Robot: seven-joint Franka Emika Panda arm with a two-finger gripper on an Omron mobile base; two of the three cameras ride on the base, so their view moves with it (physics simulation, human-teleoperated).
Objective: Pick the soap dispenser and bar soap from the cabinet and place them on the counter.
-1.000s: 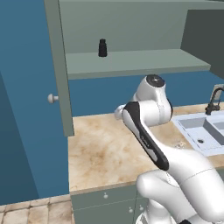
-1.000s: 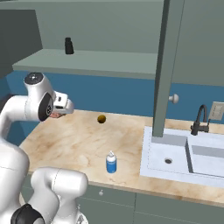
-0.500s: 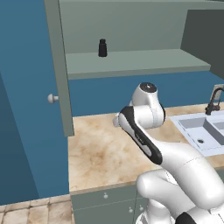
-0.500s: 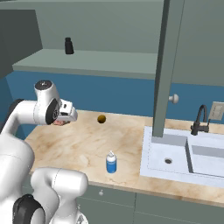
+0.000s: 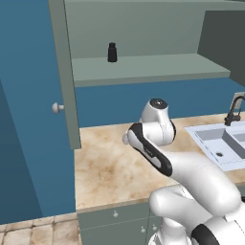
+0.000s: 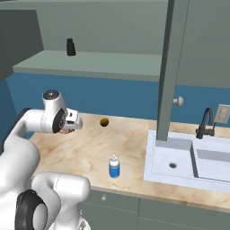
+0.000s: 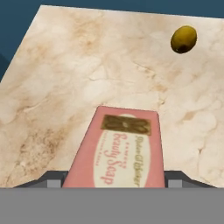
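My gripper (image 7: 114,177) is shut on the bar soap (image 7: 120,148), a pinkish-red block with a pale oval label, held a little above the marble counter (image 7: 65,87). From the right base view the gripper (image 6: 70,127) hangs over the counter's left part, with a bit of the pink bar soap (image 6: 67,131) showing at the hand. The soap dispenser (image 6: 114,166), blue with a white pump, stands upright on the counter (image 6: 90,148) near its front edge, to the right of the hand. Above, the cabinet (image 6: 90,58) is open.
A small black bottle (image 6: 70,46) stands on the cabinet shelf (image 5: 143,67). A dark-yellow ball (image 6: 104,122) lies by the back wall, ahead of the hand (image 7: 183,39). The sink (image 6: 197,157) and black faucet (image 6: 205,121) are at the right. An open cabinet door (image 6: 168,67) hangs over the sink's edge.
The hand has come down toward the counter and slightly right, still carrying the bar soap. The soap dispenser, ball and black bottle have not moved.
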